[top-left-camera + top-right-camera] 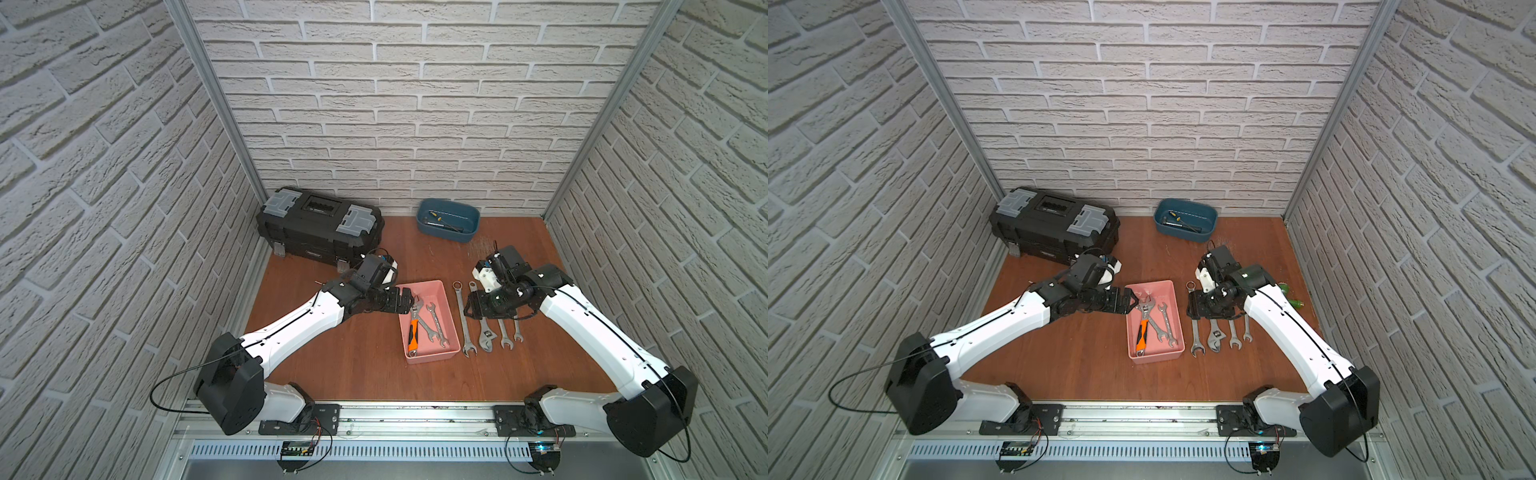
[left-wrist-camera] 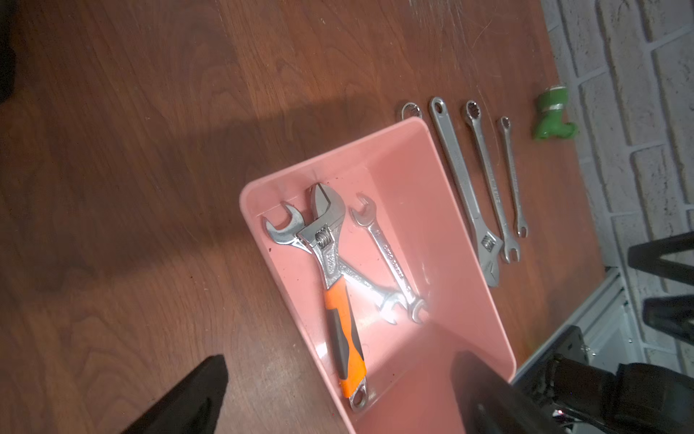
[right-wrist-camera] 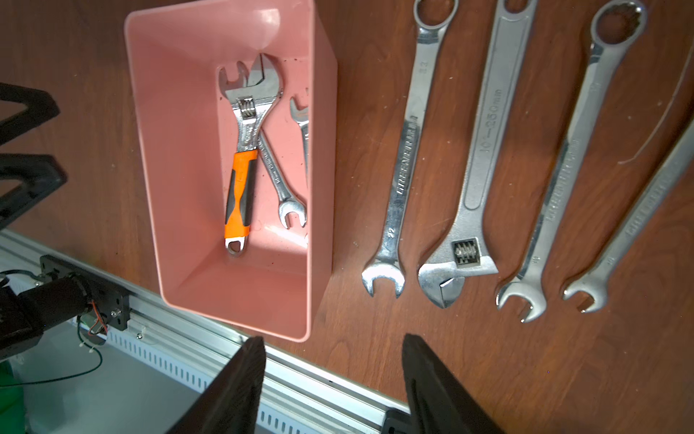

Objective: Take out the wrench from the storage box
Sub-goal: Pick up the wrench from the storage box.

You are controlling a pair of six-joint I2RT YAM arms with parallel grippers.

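I had the left gripper [image 1: 412, 301] spread wide and empty above the far-left corner of the storage box [image 1: 432, 358]. It sat over the head of the orange-handled wrench [image 1: 414, 332], which lay inside the box with two plain spanners [image 1: 434, 322]. The right gripper [image 3: 332, 340] hung just right of the box, fingers parted and holding nothing, above four wrenches [image 1: 484, 332] lying on the table [image 1: 353, 365].

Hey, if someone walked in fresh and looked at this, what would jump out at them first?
The orange-handled adjustable wrench, lying with two plain wrenches in the pink storage box at mid-table. Next, the tidy row of four steel wrenches on the wooden table right beside the box, with the open left gripper poised over the box's far end.
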